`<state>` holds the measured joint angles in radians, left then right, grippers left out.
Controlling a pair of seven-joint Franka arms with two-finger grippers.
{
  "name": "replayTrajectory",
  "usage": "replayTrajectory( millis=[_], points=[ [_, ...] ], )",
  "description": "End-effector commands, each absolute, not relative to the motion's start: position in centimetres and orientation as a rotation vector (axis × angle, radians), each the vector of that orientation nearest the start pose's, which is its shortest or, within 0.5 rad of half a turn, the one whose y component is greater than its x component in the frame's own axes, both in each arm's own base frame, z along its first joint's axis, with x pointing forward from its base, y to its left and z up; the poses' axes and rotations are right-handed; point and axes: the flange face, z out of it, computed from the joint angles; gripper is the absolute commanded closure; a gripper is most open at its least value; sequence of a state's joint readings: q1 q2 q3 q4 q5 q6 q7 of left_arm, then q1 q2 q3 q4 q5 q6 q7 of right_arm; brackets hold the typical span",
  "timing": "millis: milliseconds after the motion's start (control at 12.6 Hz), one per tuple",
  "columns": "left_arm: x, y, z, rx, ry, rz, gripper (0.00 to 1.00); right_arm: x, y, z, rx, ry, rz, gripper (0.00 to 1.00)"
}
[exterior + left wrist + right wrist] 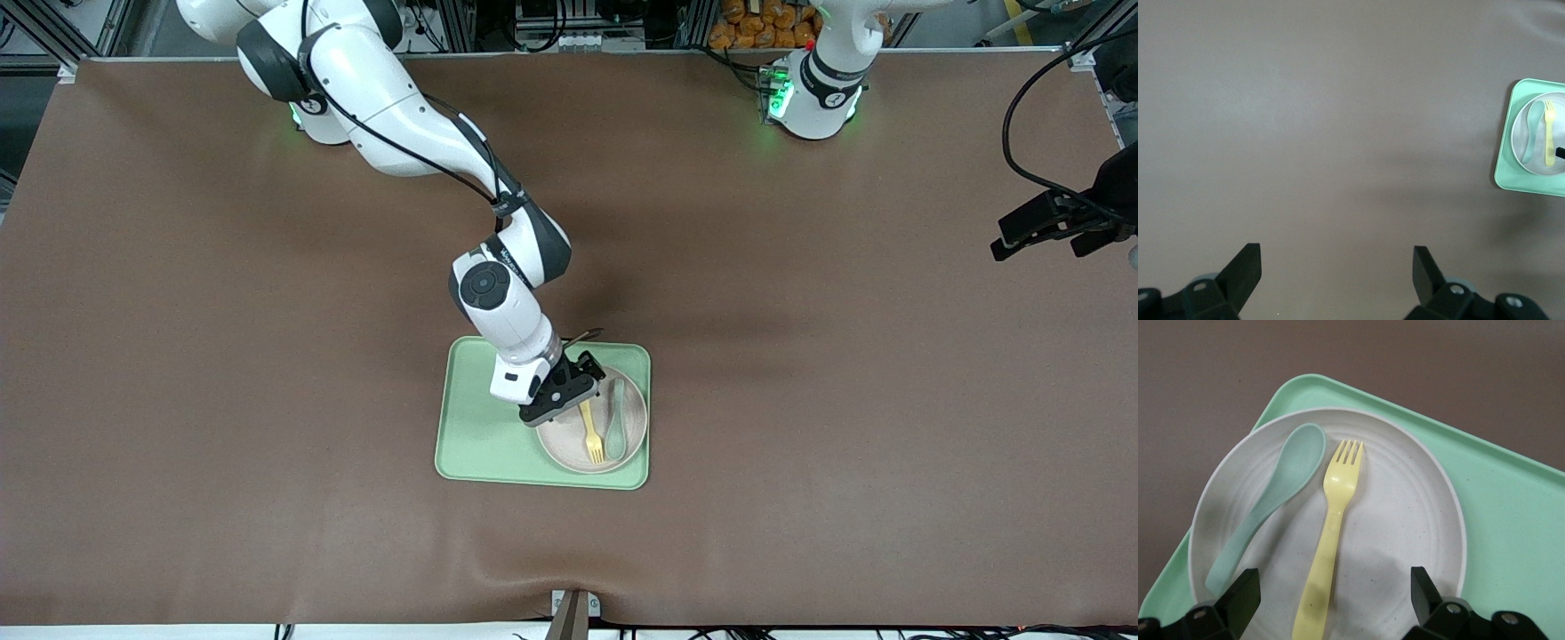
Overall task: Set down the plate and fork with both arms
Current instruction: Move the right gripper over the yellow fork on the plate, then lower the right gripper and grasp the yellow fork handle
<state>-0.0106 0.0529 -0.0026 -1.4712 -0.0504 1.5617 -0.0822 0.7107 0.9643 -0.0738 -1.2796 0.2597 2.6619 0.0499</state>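
The pale speckled plate lies on the light-green tray, at the tray's end toward the left arm. On the plate the yellow fork lies beside a grey-green spoon. My right gripper hangs open just over the plate. In the right wrist view its fingers straddle the fork handle without touching it, above the plate. My left gripper waits open over bare table at the left arm's end. The left wrist view shows the left gripper holding nothing.
The spoon lies close beside the fork, its bowl level with the tines. The tray rim rises around the plate. In the left wrist view the tray sits far off. A brown mat covers the table.
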Motion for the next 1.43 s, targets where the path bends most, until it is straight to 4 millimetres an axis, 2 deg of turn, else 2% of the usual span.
replayTrajectory(
  millis=[0, 554, 792, 1346],
  points=[
    [56.6, -1.8, 64.2, -3.211, -0.08, -0.079, 0.0, 62.6, 47.7, 20.6, -2.764, -0.586, -0.558, 0.0],
    [56.2, -1.4, 64.4, -3.211, -0.088, -0.064, 0.0, 62.4, 47.6, 20.0, -2.771, -0.59, -0.538, 0.0],
    [56.2, -1.4, 64.4, -3.211, -0.088, -0.064, 0.0, 62.2, 47.4, 19.0, -2.78, -0.601, -0.526, 0.0],
    [56.4, -1.5, 64.1, -3.211, -0.086, -0.055, 0.0, 62.1, 47.4, 18.5, -2.784, -0.615, -0.527, 0.0]
  ],
)
